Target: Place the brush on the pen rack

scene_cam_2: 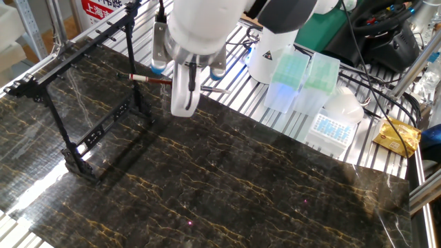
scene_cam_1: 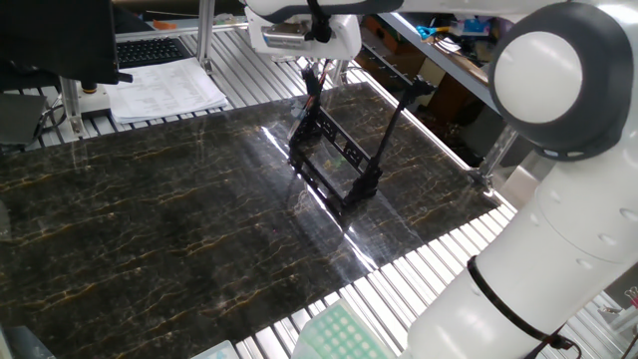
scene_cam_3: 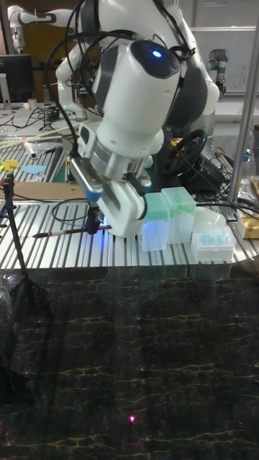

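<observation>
My gripper (scene_cam_2: 181,96) hangs above the dark marble tabletop, shut on the brush (scene_cam_2: 148,79), a thin stick held level with a reddish section and pale end pointing away from the pen rack (scene_cam_2: 76,89). The black frame rack stands upright to the left of the gripper, and the brush tip is level with its upper bars, close to the near upright arm. From the opposite side, the gripper (scene_cam_1: 314,78) sits just above the rack's (scene_cam_1: 339,150) far end, with the brush (scene_cam_1: 317,90) mostly hidden. In the tall view, the brush (scene_cam_3: 65,232) sticks out left of the gripper (scene_cam_3: 92,219), and the rack (scene_cam_3: 11,287) is at the left edge.
Green and clear pipette-tip boxes (scene_cam_2: 289,72) and a white tip rack (scene_cam_2: 331,127) stand on the slatted bench behind the gripper. A yellow packet (scene_cam_2: 396,134) lies at the far right. Papers (scene_cam_1: 164,90) lie beyond the marble's other edge.
</observation>
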Robot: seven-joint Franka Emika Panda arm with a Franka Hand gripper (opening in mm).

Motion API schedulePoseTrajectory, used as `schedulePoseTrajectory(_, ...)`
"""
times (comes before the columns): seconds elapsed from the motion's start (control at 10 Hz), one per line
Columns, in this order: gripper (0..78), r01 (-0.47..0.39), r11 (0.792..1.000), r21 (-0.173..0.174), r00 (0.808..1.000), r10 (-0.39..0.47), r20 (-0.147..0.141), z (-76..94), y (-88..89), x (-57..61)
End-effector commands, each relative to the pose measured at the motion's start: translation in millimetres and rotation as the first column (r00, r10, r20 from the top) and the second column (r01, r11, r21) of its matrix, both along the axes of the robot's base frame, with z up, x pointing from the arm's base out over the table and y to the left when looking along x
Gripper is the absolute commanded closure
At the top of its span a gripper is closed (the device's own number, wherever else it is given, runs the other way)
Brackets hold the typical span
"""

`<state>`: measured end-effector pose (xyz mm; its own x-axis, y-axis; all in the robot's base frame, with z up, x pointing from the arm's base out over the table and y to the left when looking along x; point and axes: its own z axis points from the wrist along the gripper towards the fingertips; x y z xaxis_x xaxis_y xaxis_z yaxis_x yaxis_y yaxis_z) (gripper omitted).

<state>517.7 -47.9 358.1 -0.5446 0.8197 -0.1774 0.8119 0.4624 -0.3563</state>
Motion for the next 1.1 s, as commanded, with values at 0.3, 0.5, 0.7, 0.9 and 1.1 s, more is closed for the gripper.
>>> schedulePoseTrajectory(0.3, 76.4, 0.078, 0.996, -0.033, 0.997, -0.078, 0.019, 0.4, -17.1, 2.3)
schedulePoseTrajectory(0.5, 76.4, 0.091, 0.995, -0.033, 0.996, -0.09, 0.024, 1.9, -22.1, 4.9)
schedulePoseTrajectory(0.7, 76.4, 0.089, 0.996, -0.031, 0.996, -0.088, 0.024, 1.4, -24.4, 5.6)
schedulePoseTrajectory(0.9, 76.4, 0.094, 0.995, -0.033, 0.995, -0.093, 0.026, -1.8, -28.6, 7.0)
schedulePoseTrajectory(1.1, 76.4, 0.096, 0.995, -0.037, 0.995, -0.095, 0.031, -3.0, -31.4, 7.3)
